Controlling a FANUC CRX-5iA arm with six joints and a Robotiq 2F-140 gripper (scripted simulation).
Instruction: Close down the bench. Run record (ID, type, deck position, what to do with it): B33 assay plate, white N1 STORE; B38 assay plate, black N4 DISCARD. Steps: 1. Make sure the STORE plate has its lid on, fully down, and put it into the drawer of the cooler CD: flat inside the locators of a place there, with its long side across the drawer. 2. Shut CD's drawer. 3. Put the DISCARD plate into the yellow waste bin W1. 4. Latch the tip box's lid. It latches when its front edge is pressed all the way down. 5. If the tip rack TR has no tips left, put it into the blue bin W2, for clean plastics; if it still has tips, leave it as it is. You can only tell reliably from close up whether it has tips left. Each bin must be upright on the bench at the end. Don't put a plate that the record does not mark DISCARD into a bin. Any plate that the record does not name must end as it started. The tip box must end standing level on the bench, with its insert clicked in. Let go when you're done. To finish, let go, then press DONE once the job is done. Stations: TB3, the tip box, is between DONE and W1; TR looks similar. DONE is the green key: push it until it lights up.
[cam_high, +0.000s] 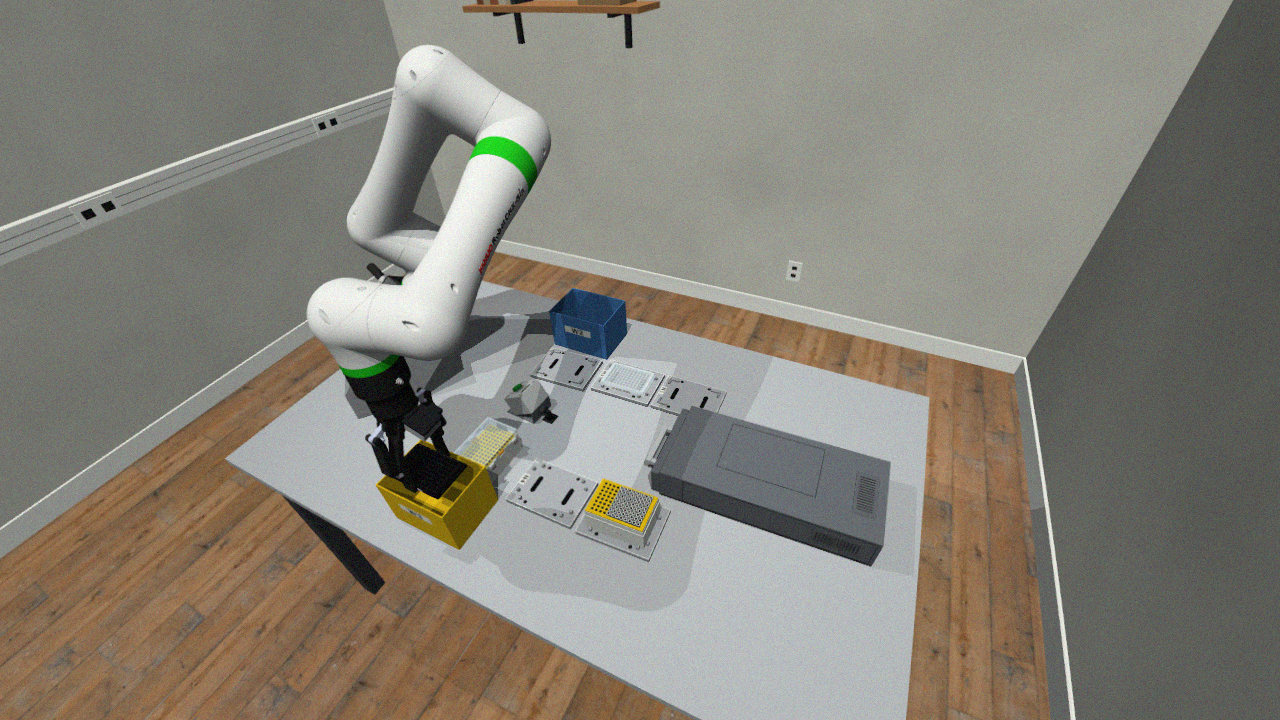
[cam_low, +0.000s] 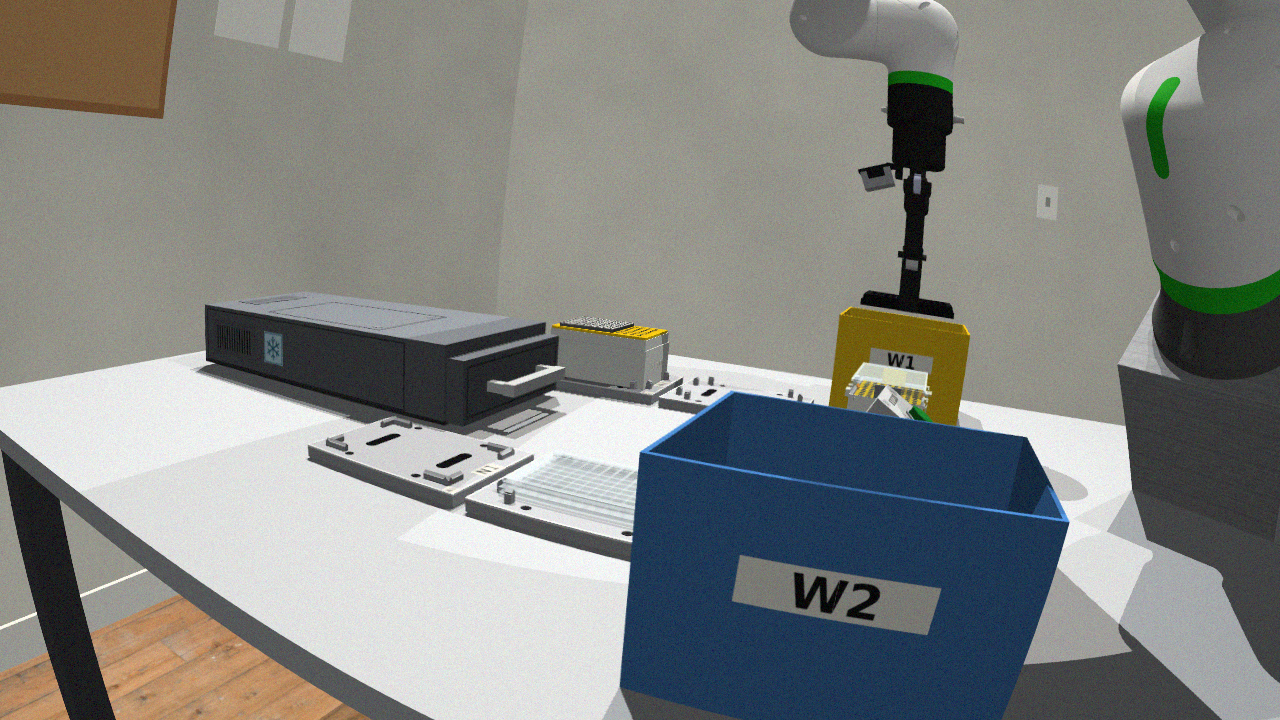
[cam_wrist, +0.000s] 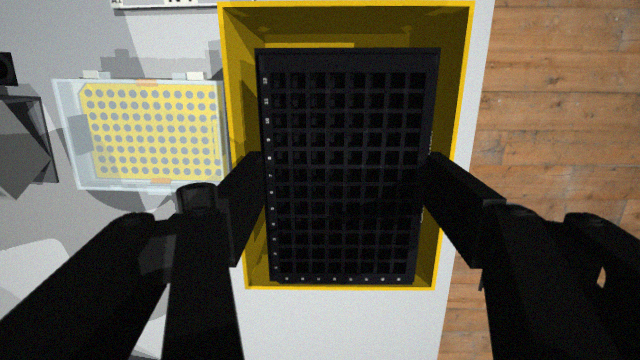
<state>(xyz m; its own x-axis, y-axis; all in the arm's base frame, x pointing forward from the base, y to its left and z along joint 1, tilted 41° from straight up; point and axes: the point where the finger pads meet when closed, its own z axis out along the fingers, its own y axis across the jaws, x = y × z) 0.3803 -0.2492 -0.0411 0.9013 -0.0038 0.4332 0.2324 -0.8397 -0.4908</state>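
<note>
My gripper (cam_wrist: 343, 175) is shut on the black assay plate (cam_wrist: 345, 165), with a finger on each long side. The plate is level and sits at the mouth of the yellow bin W1 (cam_wrist: 345, 30), centred over its opening. In the top view the black plate (cam_high: 435, 471) is at the rim of the yellow bin (cam_high: 438, 505) near the table's front left corner. In the exterior view the plate (cam_low: 896, 302) rests just at the top edge of W1 (cam_low: 901, 362). The cooler CD (cam_high: 774, 479) has its drawer shut.
The tip box TB3 (cam_wrist: 145, 135) with a clear lid over yellow insert stands just behind and to the right of W1. The tip rack TR (cam_high: 623, 510) is on its deck plate. The blue bin W2 (cam_high: 588, 322), a clear-lidded plate (cam_high: 626, 380) and the DONE key housing (cam_high: 529, 400) lie farther back.
</note>
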